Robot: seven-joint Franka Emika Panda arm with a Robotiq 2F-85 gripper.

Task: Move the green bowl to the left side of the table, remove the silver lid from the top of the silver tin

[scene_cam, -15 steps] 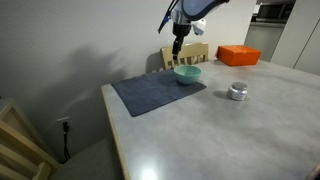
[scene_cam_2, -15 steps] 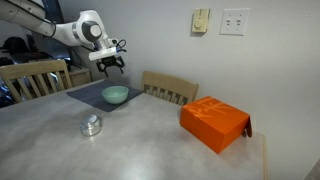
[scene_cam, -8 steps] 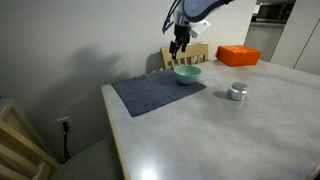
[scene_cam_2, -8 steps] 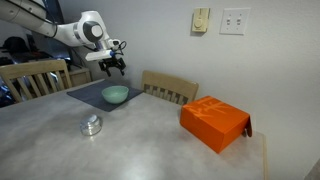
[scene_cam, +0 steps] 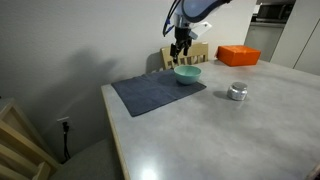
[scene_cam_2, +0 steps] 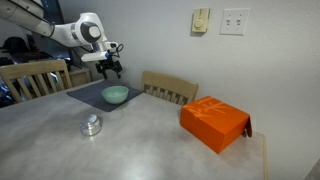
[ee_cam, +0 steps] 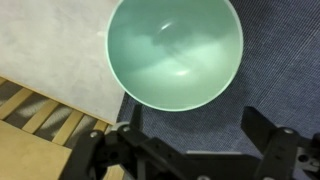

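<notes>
Above the far corner of the dark mat (scene_cam_2: 92,96), the gripper (scene_cam_2: 111,72) hangs over the green bowl (scene_cam_2: 116,95). It is a little lower than a second ago and not touching the bowl. The bowl, the silver tin (scene_cam_2: 91,129) and the orange box (scene_cam_2: 214,123) lie where they lay before. The claw is spread wide: in the wrist view the two dark fingers (ee_cam: 125,140) stand well apart at the bottom edge, with only blue-grey cloth between them and the bowl's (ee_cam: 175,50) rim just beyond. From left to right in an exterior view, the tin stands on the bare grey table (scene_cam_2: 150,150) with the silver lid (scene_cam_2: 91,120) on top. The bowl sits farther back on the mat, a wooden chair (scene_cam_2: 170,88) is drawn up to the far edge, and the orange box lies well off to the right. In an exterior view from another side the order differs: mat (scene_cam: 158,93), bowl (scene_cam: 187,73) under the gripper (scene_cam: 180,54), then the tin (scene_cam: 237,95), with the box (scene_cam: 238,55) behind it. Only the wrist view looks into the bowl, showing a glossy, empty inside, the mat's edge against the pale tabletop (ee_cam: 50,40) and pale wooden slats (ee_cam: 30,120) past the table's edge. Only the exterior views show the tin, its lid and the box, and one of them also shows a wall switch (scene_cam_2: 201,20) and the other an outlet (scene_cam_2: 235,21).
</notes>
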